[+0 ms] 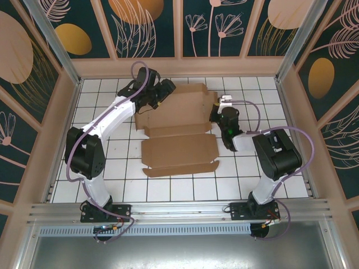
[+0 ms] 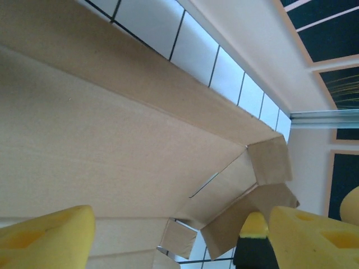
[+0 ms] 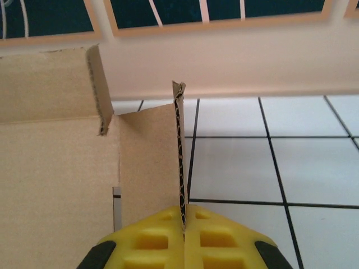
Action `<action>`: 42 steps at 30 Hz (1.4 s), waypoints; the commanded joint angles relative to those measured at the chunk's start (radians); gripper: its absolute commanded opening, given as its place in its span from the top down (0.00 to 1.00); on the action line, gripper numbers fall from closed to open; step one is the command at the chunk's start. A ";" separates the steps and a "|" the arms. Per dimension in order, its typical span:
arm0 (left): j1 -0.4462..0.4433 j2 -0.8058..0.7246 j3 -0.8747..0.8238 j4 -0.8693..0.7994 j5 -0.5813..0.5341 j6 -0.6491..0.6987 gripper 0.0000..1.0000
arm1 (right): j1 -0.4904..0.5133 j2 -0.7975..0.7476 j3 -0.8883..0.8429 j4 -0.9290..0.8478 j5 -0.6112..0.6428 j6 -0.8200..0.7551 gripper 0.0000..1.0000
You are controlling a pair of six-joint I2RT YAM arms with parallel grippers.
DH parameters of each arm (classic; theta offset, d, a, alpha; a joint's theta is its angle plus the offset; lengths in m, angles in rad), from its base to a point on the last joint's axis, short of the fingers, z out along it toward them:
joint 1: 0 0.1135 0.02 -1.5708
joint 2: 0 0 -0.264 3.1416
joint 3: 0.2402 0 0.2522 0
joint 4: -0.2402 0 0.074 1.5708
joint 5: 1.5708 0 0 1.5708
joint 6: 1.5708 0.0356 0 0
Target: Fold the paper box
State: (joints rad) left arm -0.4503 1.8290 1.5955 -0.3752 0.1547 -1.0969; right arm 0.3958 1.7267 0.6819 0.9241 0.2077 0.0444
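- The paper box [image 1: 179, 151], flat brown cardboard, lies on the table [image 1: 112, 168], toward its far edge.
- The right gripper [image 3: 183, 221] pinches an upright flap [image 3: 148, 162] at the box's right end between its 2 fingers.
- The left gripper [image 2: 179, 224] has its fingers spread above the box's far-left corner, apparently clear of it.

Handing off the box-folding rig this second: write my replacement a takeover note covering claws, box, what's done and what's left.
The left claw is open at the far-left corner of the paper box, gripping nothing.
The right claw is shut on the box's right side flap, holding it upright.
The box sits mid-table on the white tiles, mostly spread out. Its near panel lies flat.
Done: right flap raised.
Left: the left-side flaps look unfolded, the near panel is not closed over, and the box is not yet formed.
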 commanded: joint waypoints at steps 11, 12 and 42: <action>0.093 0.047 0.004 -0.003 0.008 -0.260 0.15 | 0.073 -0.029 -0.124 0.452 0.094 -0.129 1.00; 0.101 0.043 -0.010 0.029 0.012 -0.264 0.16 | 0.074 -0.030 -0.129 0.455 0.086 -0.129 1.00; 0.110 0.052 -0.085 0.292 0.100 -0.359 0.82 | 0.107 0.012 -0.117 0.418 0.076 -0.066 1.00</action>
State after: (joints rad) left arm -0.3340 1.8748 1.5307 -0.1215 0.2337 -1.4475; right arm 0.4919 1.7287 0.5411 1.3270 0.2687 -0.0422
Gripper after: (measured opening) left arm 0.185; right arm 0.053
